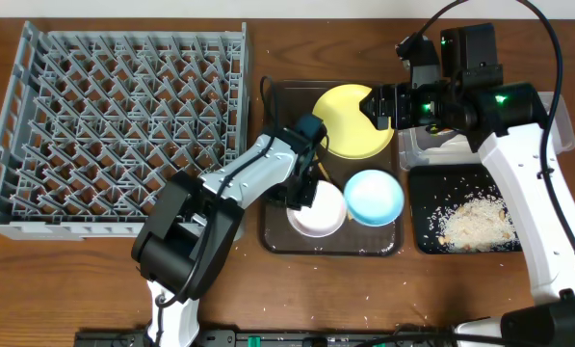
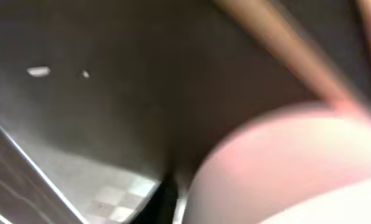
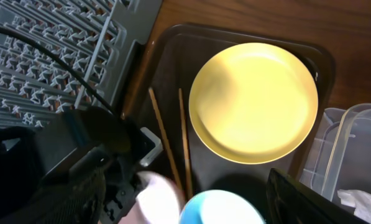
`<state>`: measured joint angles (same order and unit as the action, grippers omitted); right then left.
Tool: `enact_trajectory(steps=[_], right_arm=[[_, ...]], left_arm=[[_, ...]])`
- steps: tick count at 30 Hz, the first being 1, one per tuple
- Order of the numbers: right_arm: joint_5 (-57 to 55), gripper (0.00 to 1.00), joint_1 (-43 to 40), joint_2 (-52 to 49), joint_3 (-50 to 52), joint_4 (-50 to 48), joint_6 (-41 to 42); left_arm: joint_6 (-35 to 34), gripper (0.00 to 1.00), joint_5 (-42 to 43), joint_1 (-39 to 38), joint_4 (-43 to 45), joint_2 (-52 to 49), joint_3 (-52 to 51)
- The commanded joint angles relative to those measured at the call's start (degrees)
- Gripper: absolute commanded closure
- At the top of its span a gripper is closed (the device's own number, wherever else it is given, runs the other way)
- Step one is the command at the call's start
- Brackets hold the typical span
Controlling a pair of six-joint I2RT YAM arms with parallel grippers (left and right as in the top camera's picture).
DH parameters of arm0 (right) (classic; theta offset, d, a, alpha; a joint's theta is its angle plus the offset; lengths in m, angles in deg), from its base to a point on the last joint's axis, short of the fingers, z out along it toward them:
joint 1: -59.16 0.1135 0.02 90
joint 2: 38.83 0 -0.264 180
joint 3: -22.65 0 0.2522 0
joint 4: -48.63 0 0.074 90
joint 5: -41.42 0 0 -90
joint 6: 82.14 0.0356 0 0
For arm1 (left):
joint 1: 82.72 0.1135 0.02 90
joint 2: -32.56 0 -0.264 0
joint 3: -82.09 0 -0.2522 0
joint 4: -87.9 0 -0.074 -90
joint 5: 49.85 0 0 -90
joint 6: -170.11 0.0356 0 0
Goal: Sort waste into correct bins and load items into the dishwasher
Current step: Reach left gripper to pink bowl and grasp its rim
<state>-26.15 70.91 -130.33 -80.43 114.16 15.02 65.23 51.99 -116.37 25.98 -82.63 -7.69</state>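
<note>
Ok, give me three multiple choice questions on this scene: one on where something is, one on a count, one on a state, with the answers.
1. Where does most of the rice scraps lie?
A. In the black tray
B. In the light blue bowl
C. In the white bowl

2. How many chopsticks lie beside the yellow plate?
A. One
B. Two
C. Four

3. The dish rack is:
A. Full of dishes
B. Tipped on its side
C. Flat and bare of dishes

Answers:
1 A, the pale heap sits in the black tray.
2 B, the right wrist view shows two sticks left of the plate.
3 C, the overhead view shows only bare pegs.
</note>
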Motion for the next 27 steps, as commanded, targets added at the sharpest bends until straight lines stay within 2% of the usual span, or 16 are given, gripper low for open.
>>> enact_trajectory(steps=[1,5,7,8,11,19,22,23,27], right_arm=[[-0.2,0.19,0.0,-0.2,-0.8,-0.1,0.1],[-0.2,0.18,0.0,-0.2,-0.8,-0.1,0.1],[-0.2,0.1,0.0,-0.2,-0.8,-0.1,0.1],[-0.2,0.01,0.0,-0.2,-0.8,-0.1,0.0],[-0.2,0.01,0.0,-0.2,-0.8,0.1,0.0],[-0.2,0.01,-0.1,-0.2,-0.8,0.5,0.0],[-0.2,0.01,-0.1,-0.2,-0.8,0.5,0.0],[-0.2,0.01,-0.1,-0.2,-0.8,0.5,0.0],[-0.2,0.01,-0.1,-0.2,-0.8,0.5,0.0]], left_arm=[[-0.2,0.92,-0.9,0.0,-0.8,0.1,0.6],[-0.2,0.93,-0.9,0.7,-2.1,3.2,0.7],[-0.2,0.93,-1.1,1.7,-2.6,7.9,0.7],[-0.2,0.93,-2.1,2.3,-2.6,10.7,0.7],[-0.2,0.93,-5.8,3.0,-2.9,15.7,0.7],[-0.2,0.93,-23.5,4.4,-3.1,28.8,0.7],[-0.2,0.92,-20.9,4.4,-2.9,29.6,0.7],[-0.4,0.85,-15.8,4.4,-2.5,29.1,0.6],[-1.2,0.57,-5.0,4.3,-1.6,26.4,0.6]])
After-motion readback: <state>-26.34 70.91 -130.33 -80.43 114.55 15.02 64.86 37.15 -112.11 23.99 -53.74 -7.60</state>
